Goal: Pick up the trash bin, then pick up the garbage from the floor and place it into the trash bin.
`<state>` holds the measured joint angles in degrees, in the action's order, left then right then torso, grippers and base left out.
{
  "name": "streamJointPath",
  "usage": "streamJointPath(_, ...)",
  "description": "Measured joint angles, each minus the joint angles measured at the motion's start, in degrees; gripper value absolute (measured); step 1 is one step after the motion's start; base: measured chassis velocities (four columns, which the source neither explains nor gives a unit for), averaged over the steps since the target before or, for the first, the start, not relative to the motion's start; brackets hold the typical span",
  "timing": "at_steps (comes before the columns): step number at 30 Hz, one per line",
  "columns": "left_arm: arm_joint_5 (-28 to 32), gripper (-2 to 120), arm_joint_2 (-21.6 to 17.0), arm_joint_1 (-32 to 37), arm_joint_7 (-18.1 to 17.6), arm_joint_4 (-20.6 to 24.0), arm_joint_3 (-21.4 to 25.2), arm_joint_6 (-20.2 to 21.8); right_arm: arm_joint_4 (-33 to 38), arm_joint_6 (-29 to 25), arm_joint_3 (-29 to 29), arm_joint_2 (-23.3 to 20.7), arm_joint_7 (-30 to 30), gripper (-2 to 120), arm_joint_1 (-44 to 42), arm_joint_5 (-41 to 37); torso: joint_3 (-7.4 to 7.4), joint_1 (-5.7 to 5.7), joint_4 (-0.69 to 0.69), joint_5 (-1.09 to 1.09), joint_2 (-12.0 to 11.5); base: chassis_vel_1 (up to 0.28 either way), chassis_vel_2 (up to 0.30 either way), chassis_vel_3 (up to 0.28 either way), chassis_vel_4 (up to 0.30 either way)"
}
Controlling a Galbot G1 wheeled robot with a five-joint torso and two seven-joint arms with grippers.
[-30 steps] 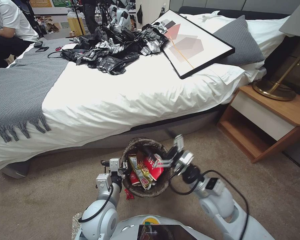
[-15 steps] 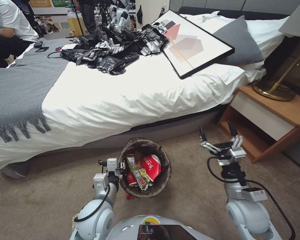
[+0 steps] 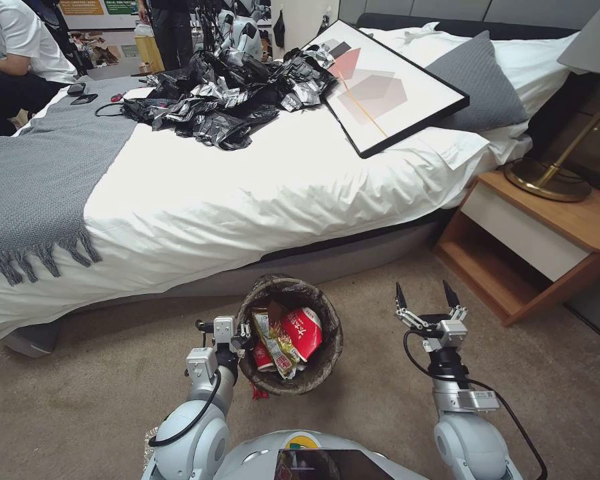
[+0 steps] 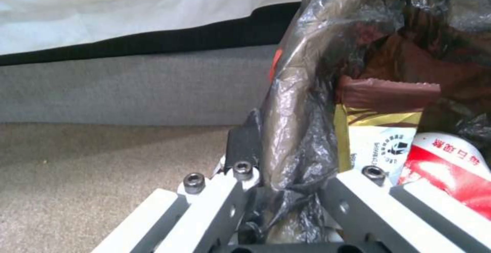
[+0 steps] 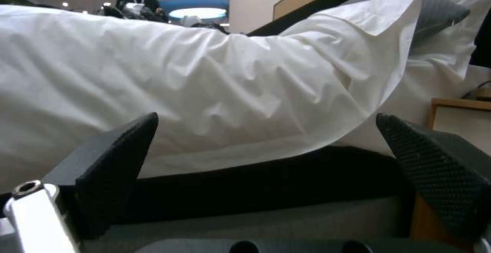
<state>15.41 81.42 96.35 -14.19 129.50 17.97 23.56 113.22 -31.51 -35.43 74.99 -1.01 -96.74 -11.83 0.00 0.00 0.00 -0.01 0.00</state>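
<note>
from the head we look forward and down over the carpet at the bed (image 3: 247, 193). our left wrist camera sits low, very close against the trash bin (image 4: 307, 103), facing the bed base. our right wrist camera looks low between its own fingers (image 5: 112, 161) at the same bed.

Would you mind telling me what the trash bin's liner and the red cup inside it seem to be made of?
The liner of the trash bin looks like thin, glossy dark plastic film: it crinkles and catches light where the left gripper pinches the rim. The red cup is probably coated paper, since it is printed, matte and slightly crushed.
</note>
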Motion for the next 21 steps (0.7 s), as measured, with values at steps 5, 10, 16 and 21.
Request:
streamJointPath(5,-0.1,2,0.1,-0.1,0.1,-0.2,0.0,-0.3,-0.9,-1.0,0.5,-0.2,0.4,100,1.1,0.0,0.00,0.00,0.00,0.00,0.0,0.000,0.000,0.000,0.000)
streamJointPath(10,0.1,2,0.2,-0.2,0.2,-0.3,0.0,-0.3,-1.3,-1.1,0.4,-0.5,0.5,100,1.6,-0.4,0.00,0.00,-0.01,0.00,0.0,0.000,0.000,0.000,0.000)
streamJointPath(16,0.3,2,0.2,-0.2,0.2,-0.3,-0.1,-0.3,-1.6,-1.0,0.4,-0.8,0.6,100,2.2,-0.6,0.00,0.00,-0.01,0.00,0.0,0.000,0.000,0.000,0.000)
streamJointPath(21,0.4,2,0.1,-0.1,0.2,0.0,-0.1,-0.3,-1.6,-0.5,0.4,-1.1,0.7,100,2.4,-0.7,0.00,0.00,-0.01,0.00,0.0,0.046,0.030,0.032,0.042)
